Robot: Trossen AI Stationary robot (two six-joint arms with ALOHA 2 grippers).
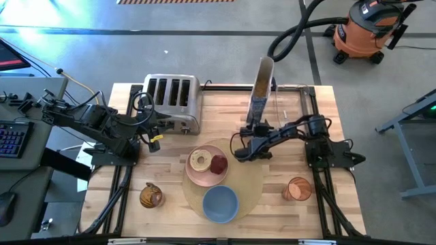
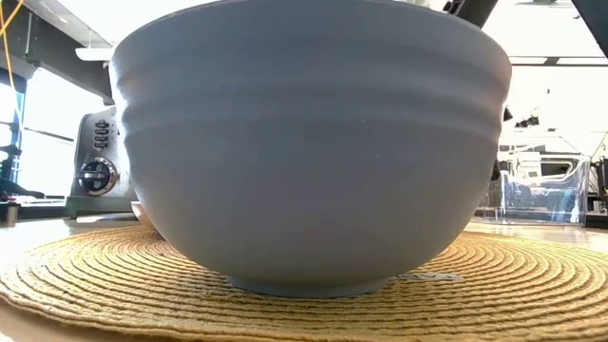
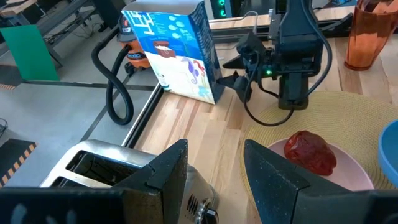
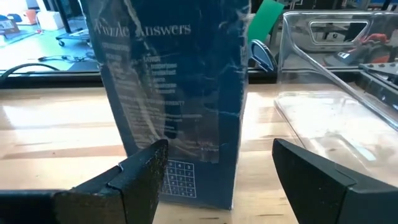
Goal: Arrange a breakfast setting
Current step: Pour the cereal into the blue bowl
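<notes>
Wooden table (image 1: 136,178), orange vacuum (image 1: 368,28) behind; both tools (image 3: 214,171) (image 4: 217,168) open, empty.

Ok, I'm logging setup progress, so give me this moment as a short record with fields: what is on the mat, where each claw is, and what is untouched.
placemat: round, tan, near the table's front edge
pink plate: on the mat, holds bagel and red fruit
blue bowl: on the mat, empty
left claw: open, beside the toaster, holding nothing
right claw: open, facing the blue cereal box, not gripping it
orange cup: to the right, off the mat
</notes>
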